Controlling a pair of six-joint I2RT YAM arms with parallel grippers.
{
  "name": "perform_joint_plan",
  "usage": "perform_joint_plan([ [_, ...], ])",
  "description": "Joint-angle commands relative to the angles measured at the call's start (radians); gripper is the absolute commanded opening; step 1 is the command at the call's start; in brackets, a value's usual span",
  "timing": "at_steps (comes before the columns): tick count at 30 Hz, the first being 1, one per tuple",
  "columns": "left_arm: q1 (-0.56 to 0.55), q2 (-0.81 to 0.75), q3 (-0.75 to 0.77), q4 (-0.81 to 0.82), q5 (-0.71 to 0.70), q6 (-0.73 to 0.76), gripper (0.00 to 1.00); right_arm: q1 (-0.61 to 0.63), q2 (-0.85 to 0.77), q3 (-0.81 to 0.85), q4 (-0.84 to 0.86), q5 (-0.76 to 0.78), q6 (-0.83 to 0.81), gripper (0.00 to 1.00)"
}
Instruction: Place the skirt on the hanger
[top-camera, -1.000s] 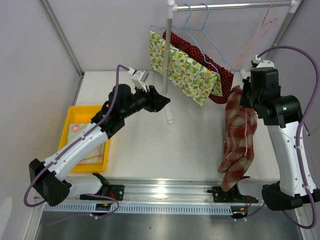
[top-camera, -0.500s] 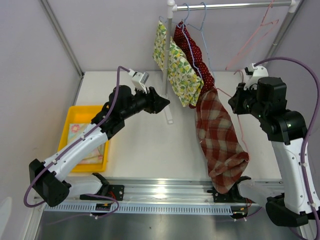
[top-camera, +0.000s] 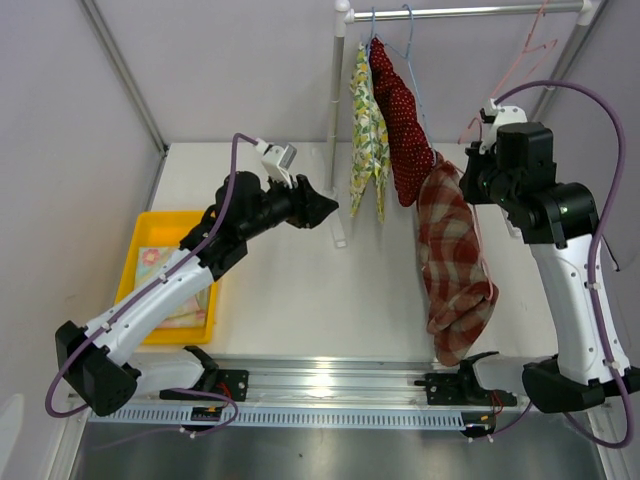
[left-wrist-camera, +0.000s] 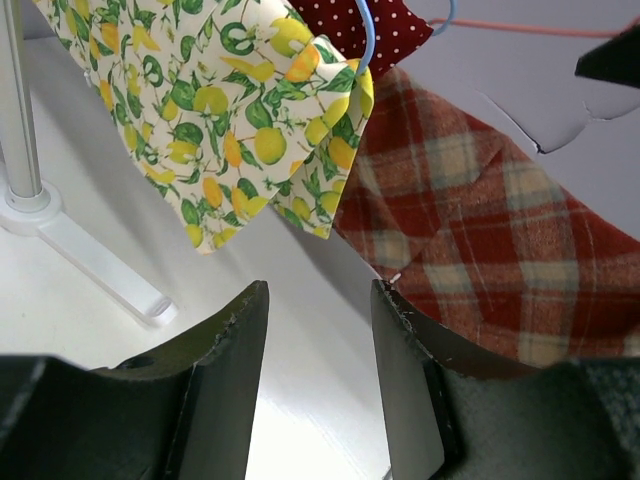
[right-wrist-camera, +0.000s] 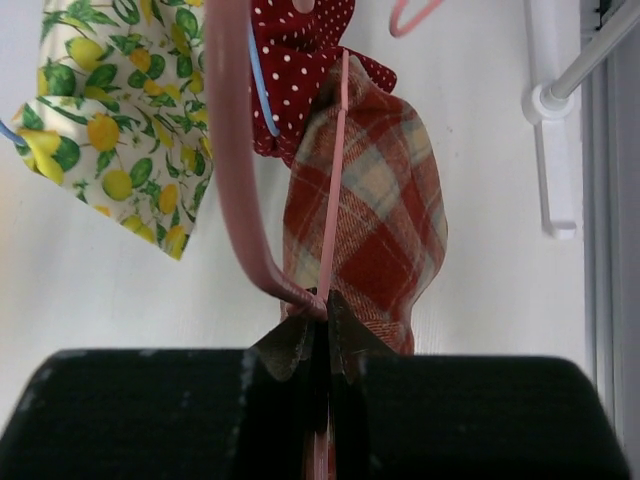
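Note:
The red plaid skirt (top-camera: 455, 250) hangs on a pink hanger (right-wrist-camera: 228, 150), its lower end bunched near the table's front edge. My right gripper (top-camera: 472, 182) is shut on the hanger's wire, seen at the jaws in the right wrist view (right-wrist-camera: 325, 312), with the plaid skirt (right-wrist-camera: 365, 210) below it. My left gripper (top-camera: 326, 208) is open and empty, held above the table left of the rack pole; in its own view (left-wrist-camera: 318, 320) the plaid skirt (left-wrist-camera: 480, 250) is beyond its right finger.
A lemon-print garment (top-camera: 368, 140) and a red polka-dot garment (top-camera: 400, 130) hang on blue hangers from the rail (top-camera: 470, 12). Another pink hanger (top-camera: 530, 45) hangs at the rail's right end. The rack pole (top-camera: 336, 130) stands mid-table. A yellow bin (top-camera: 150, 240) holds folded cloth.
My right arm swung the plaid skirt left toward the hung garments. The lemon and polka-dot garments swung and now hang narrow. The left arm has stayed still.

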Motion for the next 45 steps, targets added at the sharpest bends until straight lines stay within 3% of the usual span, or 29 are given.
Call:
perform_joint_plan([
  [1,0.005,-0.031,0.002,-0.008,0.015,0.025,0.51,0.028,0.02,0.104,0.008,0.099,-0.019,0.0],
  [3,0.005,-0.026,0.008,-0.013,0.022,0.029,0.51,0.039,0.086,0.175,-0.07,0.175,-0.022,0.0],
  [10,0.005,-0.018,0.026,-0.036,0.024,0.042,0.51,0.051,0.137,0.181,-0.149,0.34,0.034,0.0],
  [18,0.005,-0.014,0.023,-0.032,0.03,0.041,0.51,0.052,0.09,0.106,0.066,0.234,-0.067,0.0],
  [25,0.005,-0.025,0.025,-0.048,0.022,0.053,0.5,0.068,0.129,0.117,0.225,0.235,-0.163,0.0],
  [32,0.007,-0.031,0.02,-0.06,0.013,0.064,0.51,0.147,0.153,0.207,0.19,0.07,-0.137,0.0],
  [40,0.007,-0.037,0.031,-0.074,0.01,0.076,0.51,0.148,0.102,0.167,0.189,0.114,-0.104,0.0],
  [45,0.005,-0.034,0.04,-0.078,0.015,0.079,0.51,0.094,0.191,0.287,0.227,0.137,-0.102,0.0],
])
